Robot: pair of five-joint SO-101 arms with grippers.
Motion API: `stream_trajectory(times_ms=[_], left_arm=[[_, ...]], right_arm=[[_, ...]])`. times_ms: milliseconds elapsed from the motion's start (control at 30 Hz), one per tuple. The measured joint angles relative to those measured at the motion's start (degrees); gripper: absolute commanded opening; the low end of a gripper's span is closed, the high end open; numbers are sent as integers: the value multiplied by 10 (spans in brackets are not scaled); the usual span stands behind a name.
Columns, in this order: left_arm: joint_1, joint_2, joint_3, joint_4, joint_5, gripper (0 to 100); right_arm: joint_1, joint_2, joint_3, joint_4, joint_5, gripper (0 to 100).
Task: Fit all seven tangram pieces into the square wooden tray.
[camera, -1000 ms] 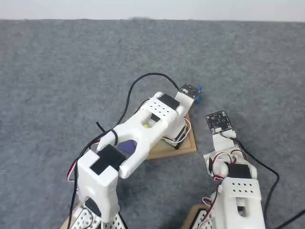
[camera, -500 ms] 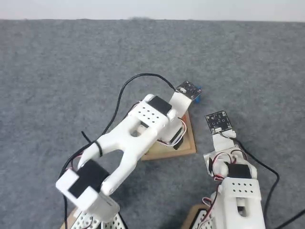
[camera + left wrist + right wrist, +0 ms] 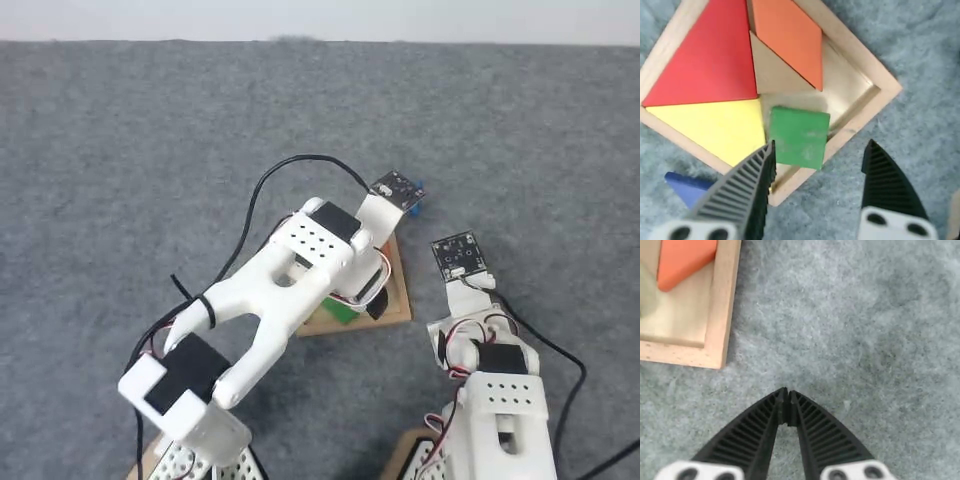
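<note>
Where the left arm [image 3: 290, 280] bends over the square wooden tray [image 3: 881, 84], we see its left gripper [image 3: 820, 150] poised above one corner of the tray with the jaws wide apart and nothing between them. The green square [image 3: 800, 135] lies just under that gap, close to the edge of the yellow triangle [image 3: 715, 130] and reaching the tray's rim; we cannot tell whether it sits flat on the floor of the tray or rides up on the rim. The red triangle [image 3: 710, 55] fills the part next to the yellow one, their long edges meeting, and the orange parallelogram [image 3: 787, 37] lies against the red piece. Between the orange piece, the green square and the rim we see bare wood. A blue piece [image 3: 687, 186] rests outside the tray on the grey carpet [image 3: 150, 150], just beside the rim near the yellow triangle. From the high view the green square shows at the tray's near edge, under the arm. The right gripper [image 3: 788, 407] hangs over the carpet near a corner of the tray, jaws pressed together and gripping nothing.
</note>
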State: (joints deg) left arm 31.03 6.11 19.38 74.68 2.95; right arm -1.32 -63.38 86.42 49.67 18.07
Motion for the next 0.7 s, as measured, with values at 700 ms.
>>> stream_trajectory(times_ms=[700], left_arm=[[2,-251,222,-61,-97,13]], right_arm=[[0,0,0,0,0,9]])
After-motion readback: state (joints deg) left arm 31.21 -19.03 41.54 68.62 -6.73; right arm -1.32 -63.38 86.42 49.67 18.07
